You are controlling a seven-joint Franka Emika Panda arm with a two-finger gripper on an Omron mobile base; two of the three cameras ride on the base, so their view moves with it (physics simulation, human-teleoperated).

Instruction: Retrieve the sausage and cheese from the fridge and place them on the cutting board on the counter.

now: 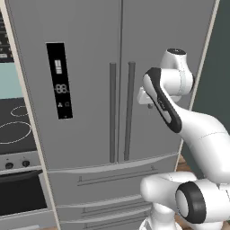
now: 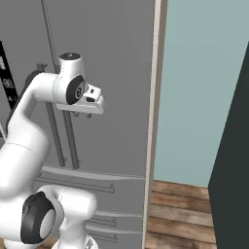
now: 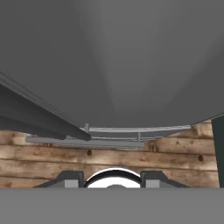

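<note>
- Fridge (image 1: pixel 90 90) seen shut; both doors closed, two vertical bar handles (image 1: pixel 121 112) standing side by side at the centre seam
- Sausage and cheese judged to be behind the closed doors; neither can be confirmed from here
- Claw (image 2: pixel 82 115) held near the right-hand door face, to the right of the handles and apart from them; nothing is gripped
- The jaws stand open in the hand view, though the tips are barely made out in either base view
- In the hand view the grey door panel is looked along downward, with the drawer pulls (image 3: pixel 109 135) and the wooden floor (image 3: pixel 109 157) below
- Handling, as a judgement: door expected to be heavy and stiff on its hinge, the bar rigid and smooth; hold best taken around the right bar at mid-height, jaws closed across it, then pulled in an arc
- Cheese wedge likely firm but slippery on its slanted faces; sausage small, round, apt to roll
- Surroundings: black display panel (image 1: pixel 59 81) on the left door, stove (image 1: pixel 15 134) to the left, cream side panel (image 2: pixel 153 121) and teal wall (image 2: pixel 204 87) to the right
- The arm's own hand is crowded close to the door; swing room for the right door is judged tight against the base
</note>
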